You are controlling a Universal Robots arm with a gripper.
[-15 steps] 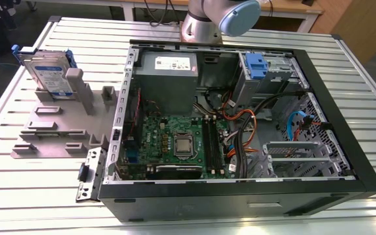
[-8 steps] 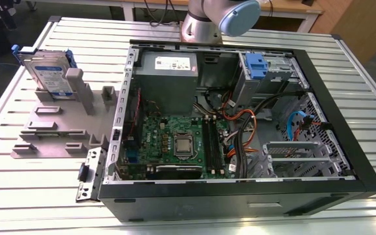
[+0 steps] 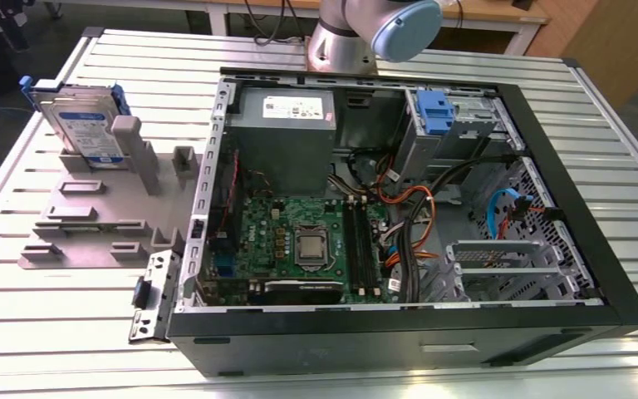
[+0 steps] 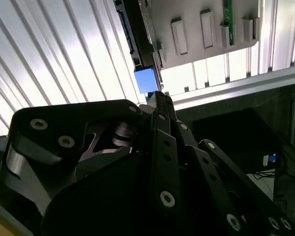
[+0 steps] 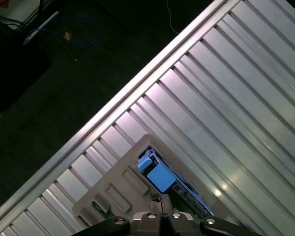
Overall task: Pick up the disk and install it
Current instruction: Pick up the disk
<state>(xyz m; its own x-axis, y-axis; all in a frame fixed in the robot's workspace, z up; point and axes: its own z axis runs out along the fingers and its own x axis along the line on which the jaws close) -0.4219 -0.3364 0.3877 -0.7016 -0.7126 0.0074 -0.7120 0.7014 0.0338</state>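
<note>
In the exterior view, the disk (image 3: 80,125) is at the far left. It stands upright on its edge in a slot of the grey holder (image 3: 86,220), and its label with white and blue faces the camera. A blue rail runs along its top edge. The holder lies flat on the slatted metal counter (image 3: 31,332) and touches the left side of the open computer case (image 3: 408,326). One of the other slots of the holder has a green memory stick in it.

Inside the case, from left to right, I see the grey power supply (image 3: 286,125) at the back, the green board (image 3: 308,241) in front of it, and a blue clip (image 3: 435,112) in the bay at the back right corner. My arm (image 3: 364,33) rises behind the case.

In both wrist views, my gripper (image 5: 160,199) (image 4: 156,97) hangs above the disk (image 5: 160,178) (image 4: 146,80), apart from it. The tips are pressed together and hold nothing. The blue rail of the disk shows just beyond the tips, with the holder (image 5: 115,196) (image 4: 201,34) around it and the counter (image 5: 246,73) under it.
</note>
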